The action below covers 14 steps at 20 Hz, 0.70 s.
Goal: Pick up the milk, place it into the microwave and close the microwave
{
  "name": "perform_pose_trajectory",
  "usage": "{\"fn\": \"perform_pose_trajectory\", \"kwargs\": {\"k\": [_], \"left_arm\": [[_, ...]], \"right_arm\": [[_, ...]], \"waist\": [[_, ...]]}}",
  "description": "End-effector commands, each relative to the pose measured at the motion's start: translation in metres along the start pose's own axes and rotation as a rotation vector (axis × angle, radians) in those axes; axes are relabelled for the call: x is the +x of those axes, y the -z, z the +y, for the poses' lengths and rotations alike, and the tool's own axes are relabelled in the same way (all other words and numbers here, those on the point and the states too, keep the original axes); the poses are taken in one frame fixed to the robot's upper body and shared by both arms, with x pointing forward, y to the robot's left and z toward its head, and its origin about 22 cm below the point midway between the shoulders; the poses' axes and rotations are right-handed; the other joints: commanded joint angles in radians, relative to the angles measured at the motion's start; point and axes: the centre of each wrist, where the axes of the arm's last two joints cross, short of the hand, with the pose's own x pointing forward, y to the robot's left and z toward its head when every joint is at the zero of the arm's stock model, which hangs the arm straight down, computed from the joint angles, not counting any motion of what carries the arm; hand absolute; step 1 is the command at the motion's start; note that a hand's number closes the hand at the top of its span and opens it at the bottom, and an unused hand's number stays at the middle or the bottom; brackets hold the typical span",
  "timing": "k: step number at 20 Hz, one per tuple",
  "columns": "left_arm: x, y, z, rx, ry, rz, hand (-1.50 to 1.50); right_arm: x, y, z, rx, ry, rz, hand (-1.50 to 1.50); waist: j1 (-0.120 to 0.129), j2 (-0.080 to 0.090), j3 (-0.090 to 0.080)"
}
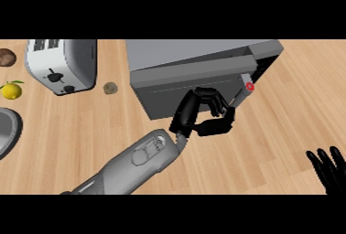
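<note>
Left robot hand (202, 114), fingers curled and holding nothing, touches the microwave (196, 73) door; right robot hand (329, 167) rests open.

Grey box-shaped microwave (196, 59) on the wooden counter.
Its door (182, 87) is seen nearly closed; the milk is not seen.

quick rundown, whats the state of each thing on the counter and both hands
microwave: door almost shut, gap at right edge
left hand: fingers curled, against the door front
right hand: open, fingers up, resting at lower right
toaster: standing upright
lemon: loose on counter
milk: not visible
</note>
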Motion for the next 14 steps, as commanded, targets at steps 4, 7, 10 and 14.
{"fn": "perform_pose_trajectory", "kwargs": {"k": [4,7,10,14], "left_arm": [[0.020,0.032,0.014,0.085,-0.050,-0.059,1.50],[0.014,0.032,0.017,0.086,-0.052,-0.056,1.50],[0.015,0.034,0.018,0.107,-0.068,-0.065,1.50],[0.014,0.034,0.017,0.124,-0.074,-0.075,1.50]], "right_arm": [[0.009,0.006,0.004,0.056,0.044,-0.013,-1.50],[0.015,0.009,0.002,0.053,0.043,-0.029,-1.50],[0.018,0.010,0.005,0.065,0.059,-0.037,-1.50],[0.025,0.011,0.003,0.085,0.063,-0.028,-1.50]], "waist": [[-0.047,0.015,0.001],[-0.055,0.021,0.001],[-0.059,0.017,0.002],[-0.073,0.019,0.002]]}}
